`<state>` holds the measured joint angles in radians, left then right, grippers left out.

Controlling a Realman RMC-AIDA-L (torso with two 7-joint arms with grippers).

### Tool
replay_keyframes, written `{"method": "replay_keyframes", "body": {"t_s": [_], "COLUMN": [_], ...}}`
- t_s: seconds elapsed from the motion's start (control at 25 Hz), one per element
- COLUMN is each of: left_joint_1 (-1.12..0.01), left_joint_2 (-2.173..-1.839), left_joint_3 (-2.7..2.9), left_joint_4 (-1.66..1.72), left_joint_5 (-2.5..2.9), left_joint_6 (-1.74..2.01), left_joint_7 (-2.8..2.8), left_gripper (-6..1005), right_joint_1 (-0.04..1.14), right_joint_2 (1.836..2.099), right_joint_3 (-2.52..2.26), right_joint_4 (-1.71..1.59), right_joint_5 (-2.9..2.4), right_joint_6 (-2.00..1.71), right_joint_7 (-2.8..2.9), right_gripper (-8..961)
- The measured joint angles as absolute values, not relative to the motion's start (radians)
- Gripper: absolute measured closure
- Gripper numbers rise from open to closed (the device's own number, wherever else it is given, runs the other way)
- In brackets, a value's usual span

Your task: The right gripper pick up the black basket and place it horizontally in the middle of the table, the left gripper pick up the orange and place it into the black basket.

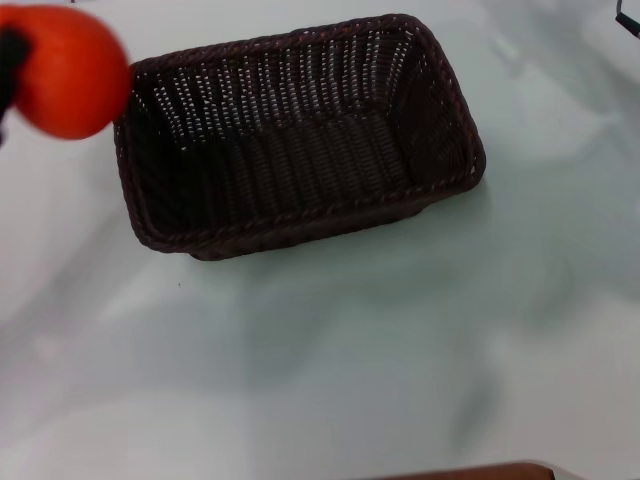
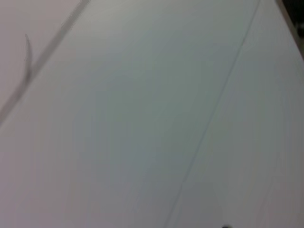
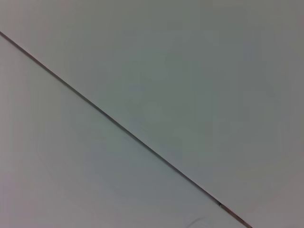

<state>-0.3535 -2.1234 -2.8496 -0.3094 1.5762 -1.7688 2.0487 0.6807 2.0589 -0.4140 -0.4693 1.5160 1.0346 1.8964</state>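
Observation:
The black basket lies lengthwise across the middle of the white table, open side up and empty. The orange hangs in the air at the far left, looming large just over the basket's left rim. My left gripper shows only as a black part at the picture's left edge, against the orange, and holds it. Only a dark sliver of my right gripper shows at the far right corner, away from the basket. Both wrist views show mostly bare pale wall.
A brown strip runs along the table's near edge. A thin seam line crosses the pale wall in the left wrist view and the right wrist view. White table lies in front of and to the right of the basket.

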Motion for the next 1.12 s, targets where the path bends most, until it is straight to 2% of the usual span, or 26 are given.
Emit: {"method": "replay_keyframes", "body": {"t_s": [0.16,0.24,0.4,0.6,1.04,1.12], "left_joint_1": [-0.434,-0.459,-0.465,-0.458,-0.412,-0.376], "left_joint_2": [-2.123,-2.124,-2.150,-2.162,-2.163,-2.163], "left_joint_3": [-2.734,-2.677,-2.630,-2.629,-2.641,-2.656], "left_joint_4": [-0.309,-0.312,-0.346,-0.359,-0.359,-0.360], "left_joint_5": [1.577,1.577,1.576,1.568,1.507,1.455], "left_joint_6": [-1.648,-1.570,-1.507,-1.515,-1.645,-1.700], "left_joint_7": [1.973,1.910,1.886,1.885,1.917,1.952], "left_gripper": [834,797,724,490,254,129], "right_joint_1": [0.675,0.672,0.671,0.676,0.695,0.696], "right_joint_2": [2.060,2.061,2.062,2.070,2.083,2.084], "right_joint_3": [-0.413,-0.413,-0.413,-0.413,-0.415,-0.416], "right_joint_4": [-0.461,-0.453,-0.416,-0.386,-0.385,-0.374], "right_joint_5": [1.535,1.554,1.611,1.657,1.689,1.714], "right_joint_6": [1.034,1.034,1.037,1.032,1.038,1.039], "right_joint_7": [1.883,1.871,1.822,1.763,1.678,1.653], "right_gripper": [204,204,204,204,203,203]}}
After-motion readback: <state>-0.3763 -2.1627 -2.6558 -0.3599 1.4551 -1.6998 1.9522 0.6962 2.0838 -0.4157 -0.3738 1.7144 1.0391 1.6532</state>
